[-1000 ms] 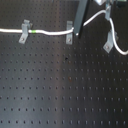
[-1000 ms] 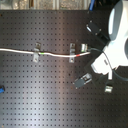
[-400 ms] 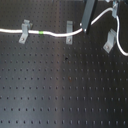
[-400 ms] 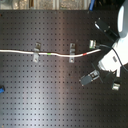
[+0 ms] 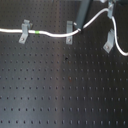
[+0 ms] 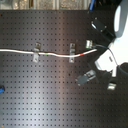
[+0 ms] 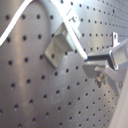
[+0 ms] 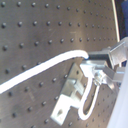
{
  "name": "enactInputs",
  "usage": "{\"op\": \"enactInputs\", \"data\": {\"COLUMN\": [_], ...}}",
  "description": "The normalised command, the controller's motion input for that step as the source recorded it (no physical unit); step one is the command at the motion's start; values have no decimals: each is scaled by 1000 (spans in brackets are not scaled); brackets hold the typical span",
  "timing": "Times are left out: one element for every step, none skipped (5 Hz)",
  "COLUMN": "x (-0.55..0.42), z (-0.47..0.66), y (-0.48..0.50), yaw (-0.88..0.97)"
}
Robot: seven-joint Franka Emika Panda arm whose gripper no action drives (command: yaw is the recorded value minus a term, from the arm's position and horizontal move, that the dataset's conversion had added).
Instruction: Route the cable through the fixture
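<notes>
black pegboard worktop (image 5: 60, 95) is carrying three metal clips. the cable (image 5: 50, 34) is lying through the first clip (image 5: 23, 31) and over the second clip (image 5: 70, 31), then looping loose past the third clip (image 5: 108, 40). the hand (image 8: 102, 65) is gripping the cable near the third clip, probably pinched tight. step: threading onward; next it needs carrying into the second clip.

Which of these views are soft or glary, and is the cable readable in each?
First exterior view: soft overall, but the white cable and its green band stand out on the dark pegboard. Second exterior view: blurred, robot body washed out, cable thin but traceable. First wrist view: bright sheen on the board, the clip soft. Second wrist view: cable clear, the tool blurred.
</notes>
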Motion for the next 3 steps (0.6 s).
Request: {"op": "enactInputs", "data": {"x": [64, 29, 184], "z": [156, 283, -127], "y": [118, -36, -306], "yaw": [0, 0, 57]}}
